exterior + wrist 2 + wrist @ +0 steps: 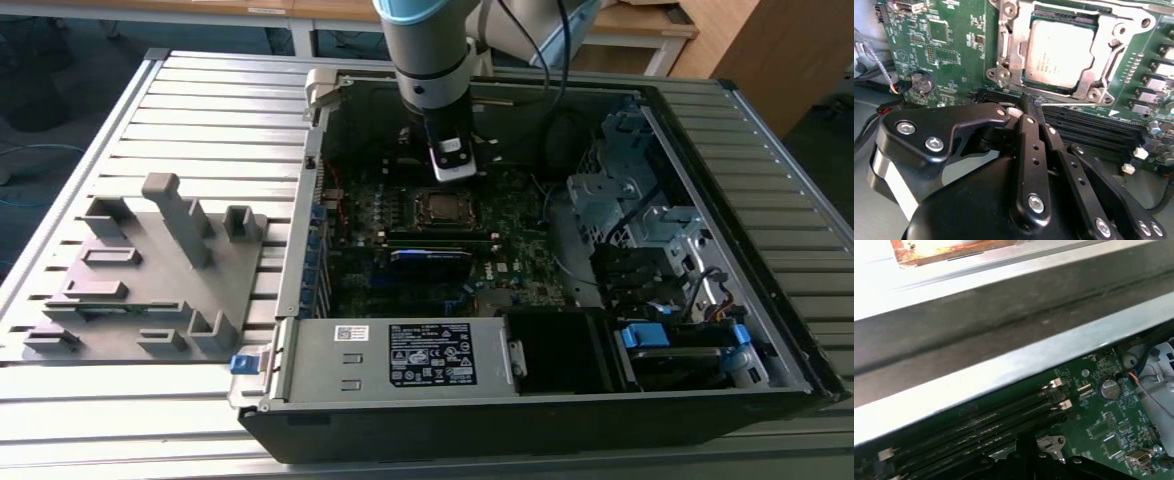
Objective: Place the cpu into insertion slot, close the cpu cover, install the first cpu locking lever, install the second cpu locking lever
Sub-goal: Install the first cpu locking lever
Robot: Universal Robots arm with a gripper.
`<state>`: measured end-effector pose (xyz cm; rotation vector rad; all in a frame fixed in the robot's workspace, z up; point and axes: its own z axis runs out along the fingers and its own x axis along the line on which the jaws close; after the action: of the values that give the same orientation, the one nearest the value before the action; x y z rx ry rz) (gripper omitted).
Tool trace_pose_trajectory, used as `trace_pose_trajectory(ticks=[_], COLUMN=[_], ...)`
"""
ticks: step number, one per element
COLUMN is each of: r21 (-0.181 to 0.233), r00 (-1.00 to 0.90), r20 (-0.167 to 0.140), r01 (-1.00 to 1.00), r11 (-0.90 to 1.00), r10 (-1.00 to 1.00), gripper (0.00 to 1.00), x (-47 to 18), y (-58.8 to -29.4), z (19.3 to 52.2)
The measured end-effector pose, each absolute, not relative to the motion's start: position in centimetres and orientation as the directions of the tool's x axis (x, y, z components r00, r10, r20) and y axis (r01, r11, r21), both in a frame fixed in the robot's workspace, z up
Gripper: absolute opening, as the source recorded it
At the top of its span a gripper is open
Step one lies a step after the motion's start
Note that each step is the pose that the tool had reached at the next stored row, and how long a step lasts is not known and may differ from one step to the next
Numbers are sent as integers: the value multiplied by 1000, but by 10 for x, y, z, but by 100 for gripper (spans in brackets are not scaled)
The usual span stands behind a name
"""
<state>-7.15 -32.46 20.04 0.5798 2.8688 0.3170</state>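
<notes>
You've got the cpu [1061,50], dull silver sq., seated flat in the insertion slot [1064,15] on the green board. The cpu cover [1104,40], a silvery frame, lies down flat over it, chip showing thru the window.

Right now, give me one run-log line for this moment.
silvery-grey square cpu: seated in socket | thin silvery metal cpu cover: down around it | black gripper: shut, tip at cover's edge

Your pincer [1026,106] is matte black. Just beyond its tip, you see the cpu [1061,55], dull silvery-grey, framed by the brighter silver cpu cover [1106,47]. The circuit board [949,55] around them is green, and the memory slots [1089,131] beside the tip are black with white clips.
</notes>
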Motion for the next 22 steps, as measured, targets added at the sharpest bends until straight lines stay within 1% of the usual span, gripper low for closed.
trace_pose_trajectory(ticks=[9,22], r21=[259,261], r00=[-902,-902], r20=[-144,-146], r01=[362,360], r11=[895,896], r10=[407,406], gripper=[10,10], x=[-85,-87], y=[-324,-324], z=[200,198])
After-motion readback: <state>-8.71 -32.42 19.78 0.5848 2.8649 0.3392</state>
